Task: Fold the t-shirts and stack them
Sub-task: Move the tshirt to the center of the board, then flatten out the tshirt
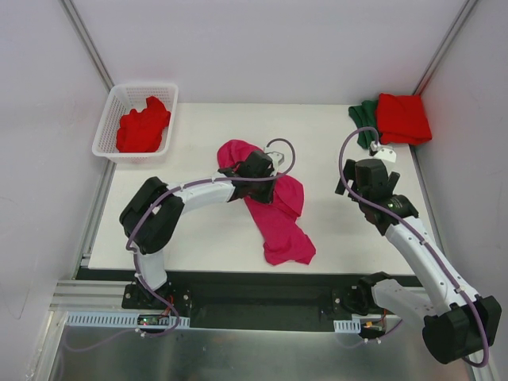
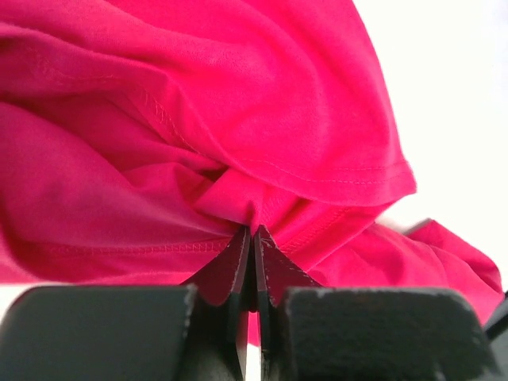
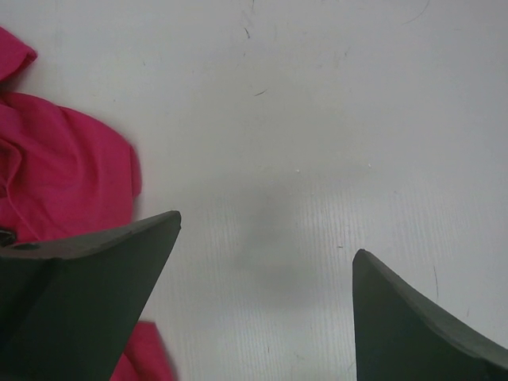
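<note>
On the surface point(image 1: 198, 238), with left pincer point(image 2: 254, 232) clamped on bunched pink shirt point(image 2: 238, 103), right pincer point(image 3: 267, 233) agape and empty, expect tangled layers when lifting.

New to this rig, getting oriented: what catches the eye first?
The crumpled magenta-pink t-shirt sprawls in the middle, with the left hand pinched shut on a fold of it. A folded red t-shirt overlaps a dark green one at the far right corner; another red one fills the white basket far left.

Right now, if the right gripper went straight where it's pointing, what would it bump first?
Probably the bare white table: the open right gripper points down at it, with the pink t-shirt off to one side.
</note>
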`<state>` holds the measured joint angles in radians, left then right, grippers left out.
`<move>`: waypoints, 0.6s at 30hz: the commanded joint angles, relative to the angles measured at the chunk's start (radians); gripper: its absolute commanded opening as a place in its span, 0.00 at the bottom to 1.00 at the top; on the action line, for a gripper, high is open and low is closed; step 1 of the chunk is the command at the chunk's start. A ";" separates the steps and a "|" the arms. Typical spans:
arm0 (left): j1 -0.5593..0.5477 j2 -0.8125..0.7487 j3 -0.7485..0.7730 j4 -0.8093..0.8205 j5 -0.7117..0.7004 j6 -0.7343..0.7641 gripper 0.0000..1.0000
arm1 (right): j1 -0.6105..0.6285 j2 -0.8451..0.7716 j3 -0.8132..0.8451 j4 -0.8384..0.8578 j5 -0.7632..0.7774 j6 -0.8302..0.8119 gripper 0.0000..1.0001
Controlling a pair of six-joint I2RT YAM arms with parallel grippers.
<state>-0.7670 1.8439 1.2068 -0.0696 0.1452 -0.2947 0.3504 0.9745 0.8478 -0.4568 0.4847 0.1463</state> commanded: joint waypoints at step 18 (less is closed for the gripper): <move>0.184 -0.333 0.473 -0.383 -0.134 0.199 0.00 | 0.001 0.113 -0.049 0.027 -0.165 0.042 0.96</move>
<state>-0.6178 1.5322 1.5970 -0.3767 0.0547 -0.1623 0.3504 1.0779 0.7906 -0.4461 0.3733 0.1715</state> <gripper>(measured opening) 0.008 0.960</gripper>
